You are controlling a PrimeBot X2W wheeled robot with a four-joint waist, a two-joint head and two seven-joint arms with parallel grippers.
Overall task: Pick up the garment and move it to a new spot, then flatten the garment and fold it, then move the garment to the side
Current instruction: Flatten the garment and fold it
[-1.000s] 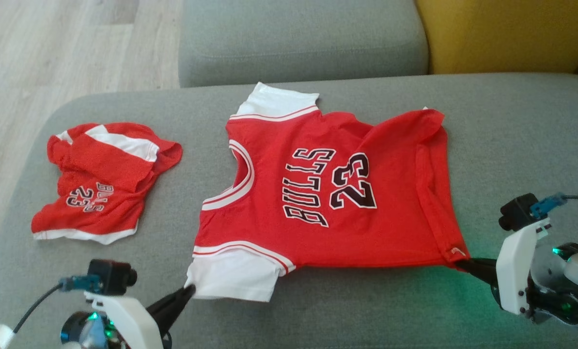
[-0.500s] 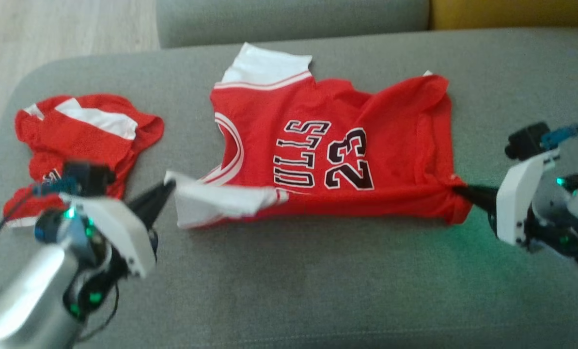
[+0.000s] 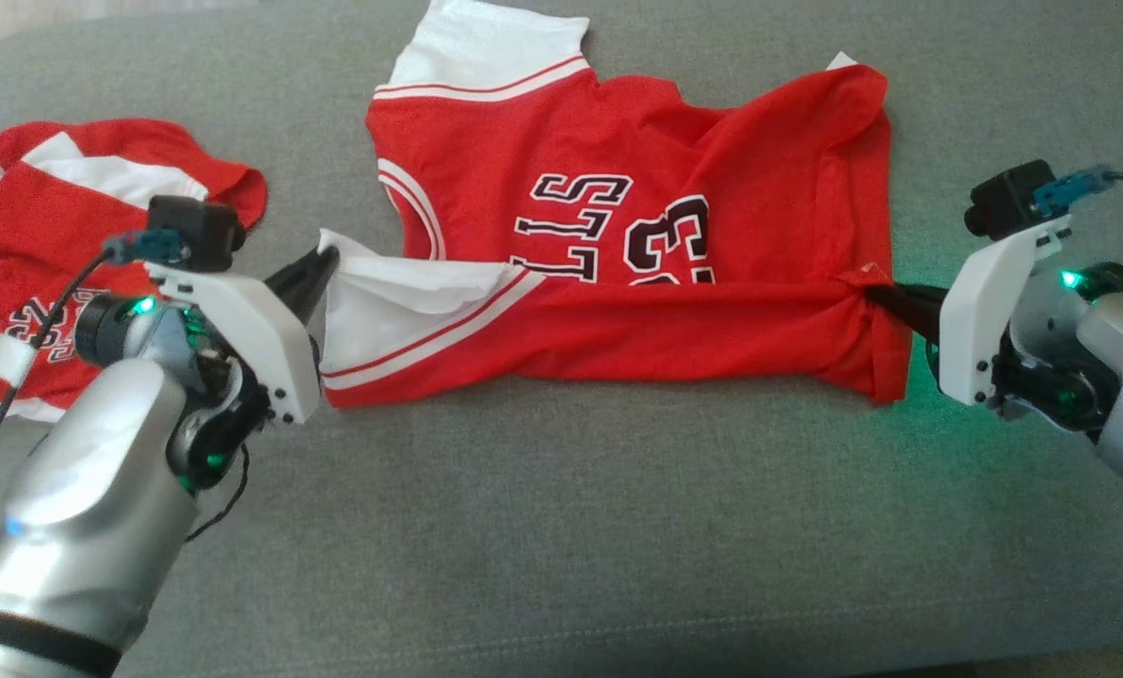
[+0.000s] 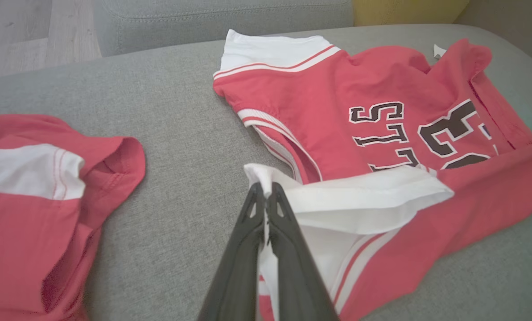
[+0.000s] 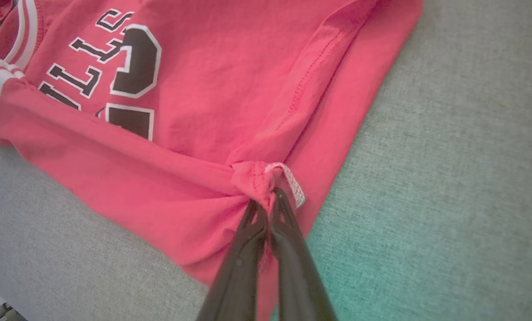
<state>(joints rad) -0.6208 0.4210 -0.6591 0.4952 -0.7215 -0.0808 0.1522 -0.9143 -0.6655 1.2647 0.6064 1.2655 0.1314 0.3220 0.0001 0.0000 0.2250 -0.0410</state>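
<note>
The garment (image 3: 674, 169) is a red jersey with white sleeves and black lettering, spread on the grey sofa seat (image 3: 570, 537). Its near edge is lifted and turned over the lower half of the lettering. My left gripper (image 3: 328, 259) is shut on the corner of the near white sleeve (image 3: 401, 292). In the left wrist view the left gripper (image 4: 265, 189) pinches the sleeve (image 4: 364, 196). My right gripper (image 3: 876, 290) is shut on the near hem corner. The right wrist view shows the right gripper (image 5: 268, 196) with red cloth (image 5: 203, 67) bunched at its tips.
A second red and white garment (image 3: 62, 188) lies crumpled at the left of the seat, close to my left arm, also red in the left wrist view (image 4: 34, 209). The sofa backrest (image 4: 203, 18) and wooden floor (image 4: 20, 31) lie beyond.
Both grippers have carried the jersey's near edge away from me, over the lower lettering. The head camera has tilted down, so the whole scene has shifted up.
</note>
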